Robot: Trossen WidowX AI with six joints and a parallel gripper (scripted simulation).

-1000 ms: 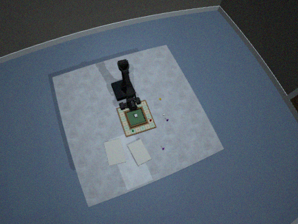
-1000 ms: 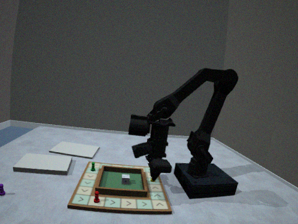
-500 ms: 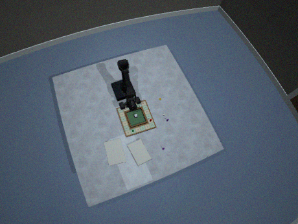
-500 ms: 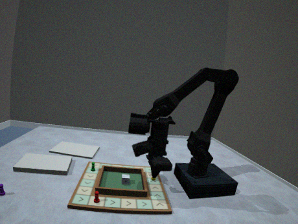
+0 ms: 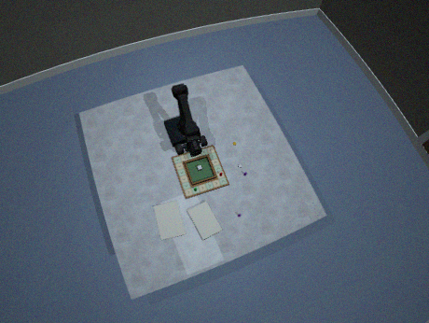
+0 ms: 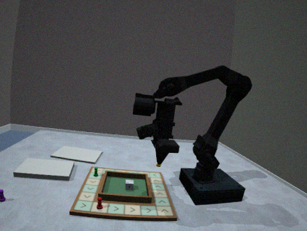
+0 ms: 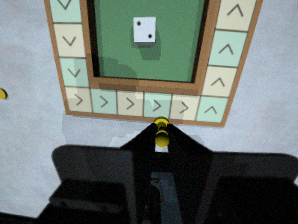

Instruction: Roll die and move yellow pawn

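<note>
My gripper [image 6: 159, 162] [image 7: 161, 127] is shut on the yellow pawn [image 6: 158, 165] [image 7: 161, 139] and holds it raised above the table, near the board's edge on the arm's side. Most of the pawn is hidden by the fingers in the exterior view. The white die [image 5: 200, 167] [image 6: 129, 184] [image 7: 144, 30] lies in the green-floored tray [image 6: 125, 197] [image 7: 145, 84], with two pips on top in the wrist view. The board [image 6: 123, 217] [image 7: 104, 102] has arrowed squares around the tray. A red pawn [image 5: 221, 174] [image 6: 99, 203] and a green pawn [image 5: 195, 189] [image 6: 95, 171] stand on it.
Two pale slabs [image 5: 170, 220] [image 5: 204, 220] lie beyond the board. Two purple pieces [image 5: 244, 174] [image 5: 239, 215], a small white object [image 5: 240, 165] and a small yellow piece [image 5: 234, 144] [image 7: 2, 93] lie off the board. The tray's raised wooden walls surround the die.
</note>
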